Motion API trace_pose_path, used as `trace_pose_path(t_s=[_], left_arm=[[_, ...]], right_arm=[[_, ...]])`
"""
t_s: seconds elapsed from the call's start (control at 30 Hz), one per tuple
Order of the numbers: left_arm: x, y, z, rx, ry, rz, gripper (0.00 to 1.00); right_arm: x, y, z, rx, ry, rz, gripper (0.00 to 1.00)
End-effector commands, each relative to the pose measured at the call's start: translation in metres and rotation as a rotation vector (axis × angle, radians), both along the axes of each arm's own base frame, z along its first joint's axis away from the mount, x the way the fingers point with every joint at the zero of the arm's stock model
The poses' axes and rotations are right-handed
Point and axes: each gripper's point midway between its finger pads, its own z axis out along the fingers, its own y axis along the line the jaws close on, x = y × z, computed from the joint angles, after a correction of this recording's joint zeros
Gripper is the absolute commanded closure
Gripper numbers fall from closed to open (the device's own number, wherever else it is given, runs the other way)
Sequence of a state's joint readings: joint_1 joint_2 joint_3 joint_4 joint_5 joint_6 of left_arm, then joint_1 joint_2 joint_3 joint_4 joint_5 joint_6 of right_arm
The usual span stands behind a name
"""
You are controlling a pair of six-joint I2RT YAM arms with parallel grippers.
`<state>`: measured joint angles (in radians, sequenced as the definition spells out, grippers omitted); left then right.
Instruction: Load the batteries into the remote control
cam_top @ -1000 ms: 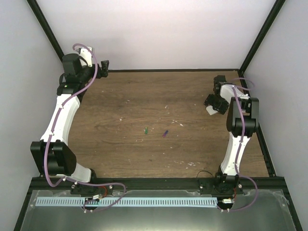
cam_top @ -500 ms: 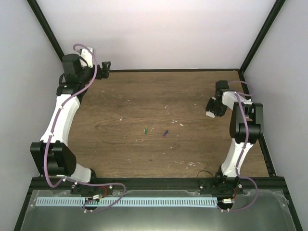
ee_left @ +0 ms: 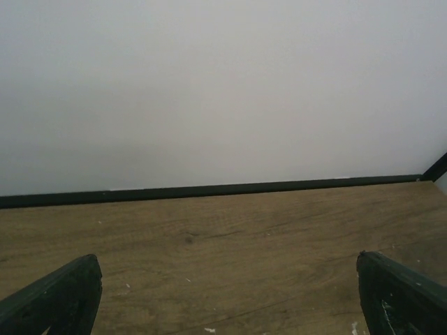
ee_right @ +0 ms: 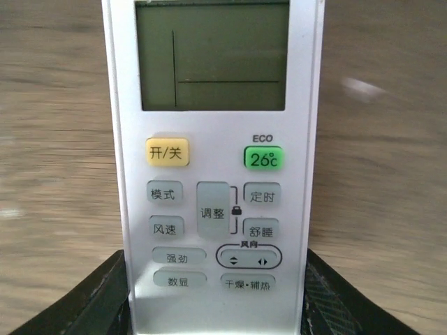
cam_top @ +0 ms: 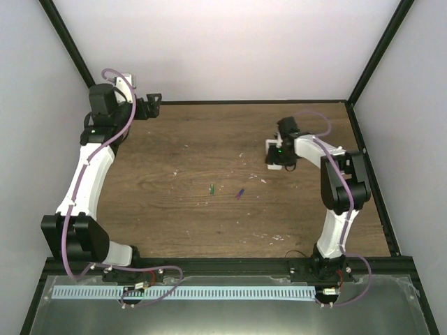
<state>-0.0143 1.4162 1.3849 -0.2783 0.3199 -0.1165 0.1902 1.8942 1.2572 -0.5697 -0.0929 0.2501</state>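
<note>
Right gripper (cam_top: 281, 152): pinching the button end of the slim white plastic remote control (ee_right: 213, 174), with a dark finger (ee_right: 105, 303) against each long side.
Remote face: turned up to the wrist camera, showing a grey display, a yellow button and a green button.
Change over the last second: the right arm has swung in from the right edge of the brown wooden table (cam_top: 174, 223) toward its middle, carrying the remote.
Batteries: the thin green battery (cam_top: 211, 188) and thin purple battery (cam_top: 239, 193) lie near each other mid-table, unmoved and well apart from the remote.
Left gripper (cam_top: 152, 105): fingers spread wide and holding nothing, at the far left corner by the pale wall (ee_left: 223, 84). It has barely shifted.
</note>
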Motion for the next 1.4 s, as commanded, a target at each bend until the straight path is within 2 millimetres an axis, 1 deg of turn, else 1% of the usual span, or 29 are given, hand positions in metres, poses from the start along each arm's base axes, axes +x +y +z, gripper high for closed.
trace_pose_path(t_s=[0.0, 0.1, 0.17, 0.2, 0.27, 0.37, 0.47, 0.63, 0.8, 0.97, 1.17, 1.3, 1.37], left_arm=[[-0.01, -0.003, -0.002, -0.057, 0.017, -0.004, 0.0], [-0.015, -0.003, -0.006, -0.083, 0.022, 0.009, 0.0], [-0.017, -0.004, -0.008, -0.094, 0.026, 0.014, 0.0], [-0.017, -0.005, -0.01, -0.094, 0.035, 0.018, 0.01], [-0.016, -0.007, -0.016, -0.093, 0.054, 0.029, 0.0], [-0.014, -0.011, -0.023, -0.1, 0.078, 0.034, 0.01], [-0.012, -0.019, -0.028, -0.113, 0.093, 0.027, 0.01], [-0.005, -0.034, -0.033, -0.097, 0.104, 0.02, 0.0], [0.001, -0.047, -0.038, -0.119, 0.12, -0.009, 0.0], [0.006, -0.058, -0.04, -0.136, 0.112, -0.033, 0.0], [0.01, -0.063, -0.044, -0.149, 0.118, -0.036, 0.0], [0.013, -0.07, -0.05, -0.172, 0.129, -0.047, 0.0], [0.013, -0.074, -0.051, -0.193, 0.13, -0.05, 0.0]], right_arm=[[0.028, 0.067, 0.042, 0.001, -0.133, 0.151, 0.64], [0.036, 0.1, 0.046, 0.016, -0.148, 0.207, 0.64], [0.04, 0.117, 0.046, 0.018, -0.153, 0.238, 0.64], [0.042, 0.123, 0.041, 0.007, -0.149, 0.256, 0.64], [0.046, 0.136, 0.038, -0.01, -0.151, 0.288, 0.64], [0.05, 0.148, 0.032, -0.021, -0.147, 0.319, 0.64], [0.047, 0.156, 0.023, -0.052, -0.141, 0.349, 0.64], [0.04, 0.16, 0.009, -0.085, -0.126, 0.375, 0.63], [0.033, 0.158, -0.001, -0.094, -0.107, 0.377, 0.61], [0.025, 0.154, -0.01, -0.101, -0.089, 0.375, 0.52], [0.014, 0.147, -0.02, -0.117, -0.068, 0.375, 0.46], [0.007, 0.143, -0.025, -0.125, -0.061, 0.379, 0.45], [0.005, 0.141, -0.026, -0.13, -0.065, 0.382, 0.47]])
